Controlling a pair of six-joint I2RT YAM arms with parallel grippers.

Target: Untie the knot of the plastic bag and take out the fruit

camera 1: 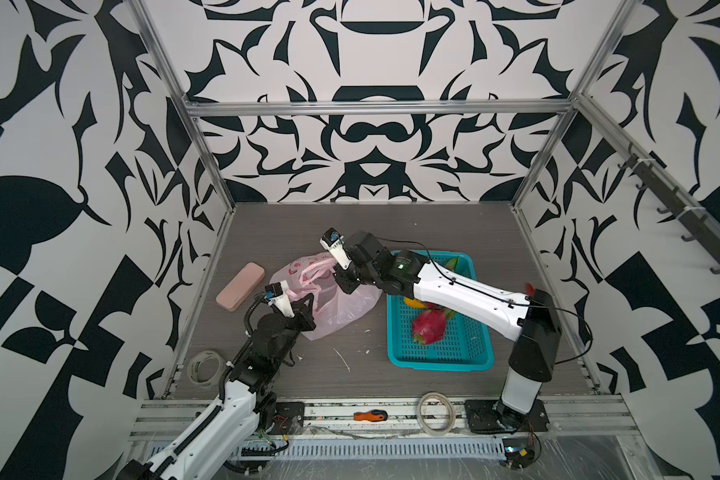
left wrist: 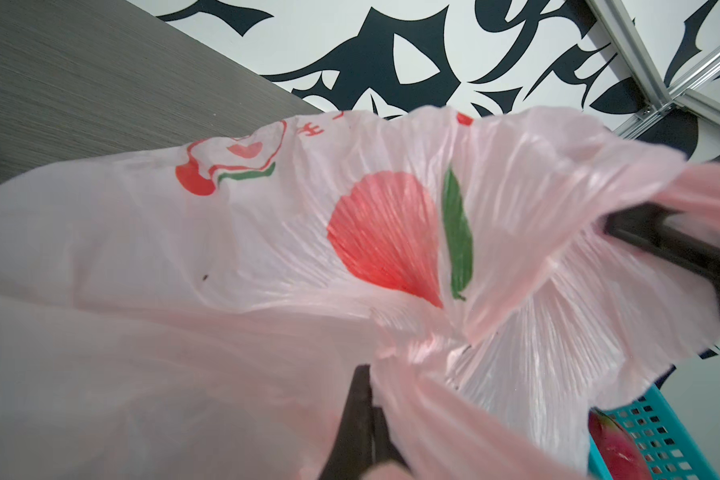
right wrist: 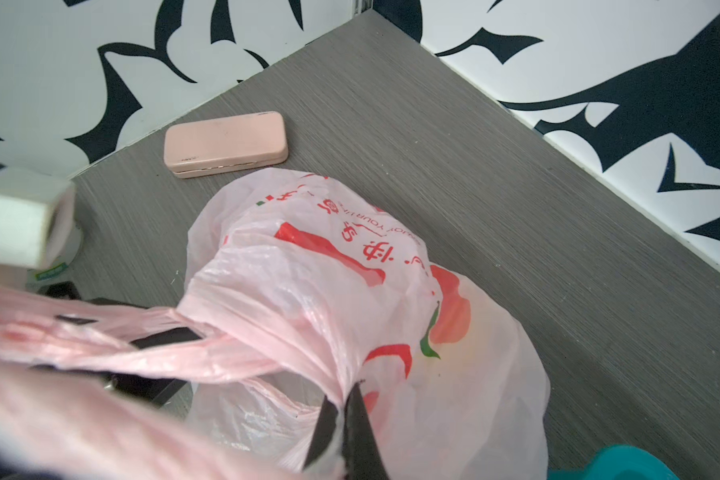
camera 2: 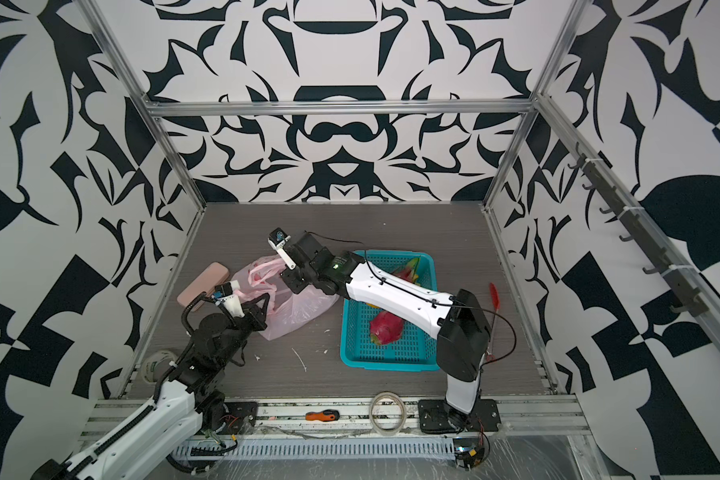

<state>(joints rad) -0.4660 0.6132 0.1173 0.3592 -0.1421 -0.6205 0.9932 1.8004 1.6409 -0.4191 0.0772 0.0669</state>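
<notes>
The tabletop point(camera 1: 391, 224) I work over is grey with a fine wood grain. Near its left edge lies a flat pink case point(camera 1: 240, 291), closed. Close to it, toward the middle, the pale-pink plastic bag point(camera 1: 341, 307) sits crumpled on the surface. Just beside the bag, toward the right edge, stands a teal perforated basket point(camera 1: 437, 363). A roll of clear tape point(camera 1: 205, 368) rests at the front-left corner, and a few white scraps point(camera 1: 342, 359) lie toward the front edge.
</notes>
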